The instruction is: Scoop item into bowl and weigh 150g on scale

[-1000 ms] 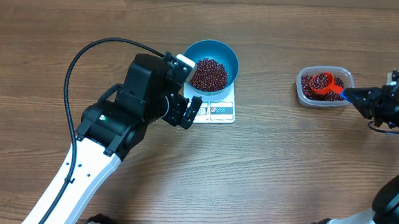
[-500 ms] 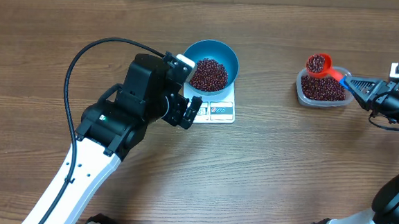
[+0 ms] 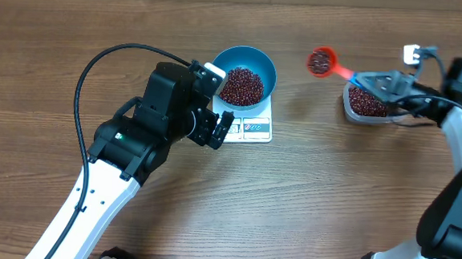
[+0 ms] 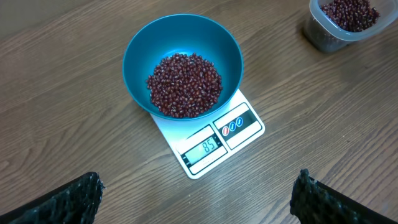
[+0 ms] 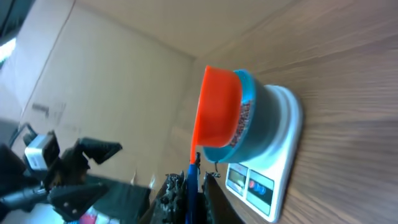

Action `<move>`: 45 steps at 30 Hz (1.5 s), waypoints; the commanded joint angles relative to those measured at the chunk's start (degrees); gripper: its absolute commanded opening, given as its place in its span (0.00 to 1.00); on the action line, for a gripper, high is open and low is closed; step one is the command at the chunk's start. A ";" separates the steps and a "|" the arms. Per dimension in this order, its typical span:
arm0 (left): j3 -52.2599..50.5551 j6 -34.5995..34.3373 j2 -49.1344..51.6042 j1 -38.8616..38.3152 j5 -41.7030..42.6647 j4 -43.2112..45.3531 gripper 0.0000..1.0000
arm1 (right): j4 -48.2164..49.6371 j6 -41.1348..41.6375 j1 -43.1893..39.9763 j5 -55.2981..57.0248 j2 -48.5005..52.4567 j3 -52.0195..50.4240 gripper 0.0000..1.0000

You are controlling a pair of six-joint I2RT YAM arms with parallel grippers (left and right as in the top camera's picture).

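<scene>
The bowl [image 4: 140, 56], heaped with beans [image 4: 184, 84], is parked on the scale [image 4: 219, 138] near the middle of the tabletop's [image 3: 291, 197] far edge. The left gripper [image 3: 220, 129] is hung just beside the scale's near-left corner, jaws spread wide with nothing held. The scoop [image 3: 341, 70], loaded with more beans, is clamped by its handle in the right gripper [image 3: 371, 79] and held in the air between the bowl and the tub [image 3: 346, 100] toward the far right.
</scene>
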 commanded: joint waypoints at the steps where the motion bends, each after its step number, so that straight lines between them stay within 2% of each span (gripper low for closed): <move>1: -0.37 0.94 0.31 0.24 0.39 0.04 1.00 | 4.42 1.49 4.81 -1.79 0.26 -0.04 0.12; 3: -0.37 0.94 0.31 0.24 0.39 0.04 1.00 | 7.80 1.51 7.72 -1.29 0.26 -0.04 0.10; 5: -0.37 0.94 0.31 0.24 0.39 0.04 1.00 | 10.25 1.51 10.14 0.74 0.26 -0.04 0.03; 20: -0.37 0.94 0.31 0.24 0.39 0.04 1.00 | 16.92 0.37 21.94 28.83 0.26 -0.07 0.04; 25: -0.37 0.94 0.31 0.24 0.39 0.04 0.99 | 17.05 -5.88 23.69 32.39 0.26 -0.07 0.04; 33: -0.37 0.94 0.31 0.24 0.39 0.04 1.00 | 16.50 -22.75 24.81 32.30 0.24 -0.07 0.04; 45: -0.37 0.94 0.31 0.24 0.39 0.04 1.00 | 16.96 -37.59 25.14 32.37 -0.09 -0.04 0.04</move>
